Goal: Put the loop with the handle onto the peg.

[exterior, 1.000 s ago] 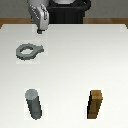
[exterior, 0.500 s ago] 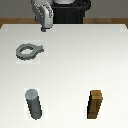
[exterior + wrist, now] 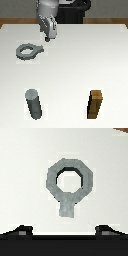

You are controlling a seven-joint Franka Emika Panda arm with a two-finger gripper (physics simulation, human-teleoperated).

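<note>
The ring point(image 3: 28, 51) lies flat on the desk point(image 3: 75, 65) at left; the tool point(image 3: 49, 37) hovers beside it, fingers spread wide.

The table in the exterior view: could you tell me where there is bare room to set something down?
The widest bare patch of the table lies on the exterior view's right, beyond the wooden block. Another lies between the peg and the block. It is tighter around the loop, with the gripper close by.

Grey loop with the handle point(image 3: 27, 51), dull grey peg point(image 3: 34, 104), brown wooden block point(image 3: 96, 104), all on a plain white surface point(image 3: 70, 70).
</note>
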